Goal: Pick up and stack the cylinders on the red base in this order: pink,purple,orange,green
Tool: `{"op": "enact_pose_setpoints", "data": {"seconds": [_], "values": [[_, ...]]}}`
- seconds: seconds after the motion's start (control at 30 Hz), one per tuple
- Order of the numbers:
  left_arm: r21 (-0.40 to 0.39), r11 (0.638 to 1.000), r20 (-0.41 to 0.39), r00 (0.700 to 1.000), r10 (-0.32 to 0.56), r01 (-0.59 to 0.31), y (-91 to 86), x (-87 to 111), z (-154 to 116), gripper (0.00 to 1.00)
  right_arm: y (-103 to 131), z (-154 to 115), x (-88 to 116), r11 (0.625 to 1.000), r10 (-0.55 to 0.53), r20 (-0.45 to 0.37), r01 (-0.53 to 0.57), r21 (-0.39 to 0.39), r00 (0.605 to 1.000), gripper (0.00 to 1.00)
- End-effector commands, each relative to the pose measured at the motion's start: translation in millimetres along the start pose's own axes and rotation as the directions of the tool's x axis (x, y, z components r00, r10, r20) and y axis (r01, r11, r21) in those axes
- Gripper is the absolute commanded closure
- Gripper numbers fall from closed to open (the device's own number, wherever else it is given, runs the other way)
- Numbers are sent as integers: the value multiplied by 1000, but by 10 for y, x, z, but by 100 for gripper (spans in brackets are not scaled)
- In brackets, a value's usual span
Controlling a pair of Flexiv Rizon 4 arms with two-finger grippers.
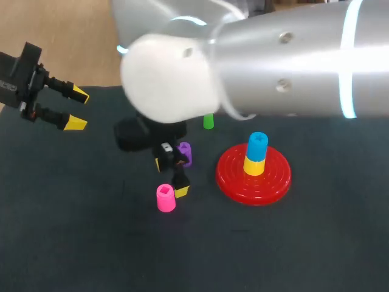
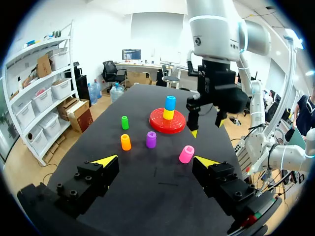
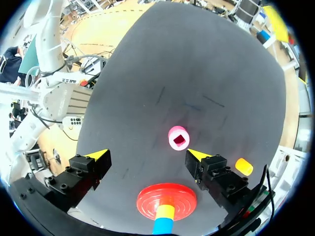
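Observation:
The pink cylinder (image 1: 165, 198) stands upright on the dark table, just beside the lower fingertip of my right gripper (image 1: 170, 178), which hangs open over the table's middle. In the right wrist view the pink cylinder (image 3: 178, 138) sits ahead of the right gripper (image 3: 147, 154), close to one finger and not between the two. The purple cylinder (image 1: 185, 153) is next to that gripper, and the green one (image 1: 208, 121) stands farther back. The orange cylinder (image 2: 126, 142) shows beside the purple one (image 2: 151, 139). The red base (image 1: 234, 182) lies to the right. My left gripper (image 1: 78, 109) is open and empty at the far left.
A yellow cylinder (image 1: 254, 165) with a blue one (image 1: 258, 145) on top sits on the red base's peg. My right arm's bulky body (image 1: 243, 61) hides the table's back middle. The table's far edge (image 1: 97, 86) runs behind the left gripper.

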State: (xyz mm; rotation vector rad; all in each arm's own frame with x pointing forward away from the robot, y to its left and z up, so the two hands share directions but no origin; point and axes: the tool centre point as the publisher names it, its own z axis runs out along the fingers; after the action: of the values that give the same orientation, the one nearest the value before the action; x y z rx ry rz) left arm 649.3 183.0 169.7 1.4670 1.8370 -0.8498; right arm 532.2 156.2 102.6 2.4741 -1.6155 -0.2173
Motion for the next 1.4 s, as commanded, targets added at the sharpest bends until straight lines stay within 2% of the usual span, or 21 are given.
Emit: {"op": "enact_pose_setpoints", "data": {"seconds": [0.03,0.23,0.33,0.87,1.17,1.4], "values": [[-2,1000,2,1000,2,-2,-3,10,2,0,-44,106,-45,999,29,-31,-28,43,999,0],[-2,1000,2,1000,2,-2,-3,10,2,0,-116,223,-30,991,90,-22,-88,102,996,0],[-2,1000,2,1000,2,-2,-3,10,2,0,-155,278,-16,989,110,9,-110,97,994,0],[-2,1000,2,1000,2,-2,-3,10,2,0,-365,478,-84,984,154,26,-155,90,988,0],[-2,1000,2,1000,2,-2,-3,10,2,0,-377,541,-94,982,167,23,-168,89,986,0],[-2,1000,2,1000,2,-2,-3,10,2,0,-354,594,-57,970,221,9,-221,102,975,0]]}}
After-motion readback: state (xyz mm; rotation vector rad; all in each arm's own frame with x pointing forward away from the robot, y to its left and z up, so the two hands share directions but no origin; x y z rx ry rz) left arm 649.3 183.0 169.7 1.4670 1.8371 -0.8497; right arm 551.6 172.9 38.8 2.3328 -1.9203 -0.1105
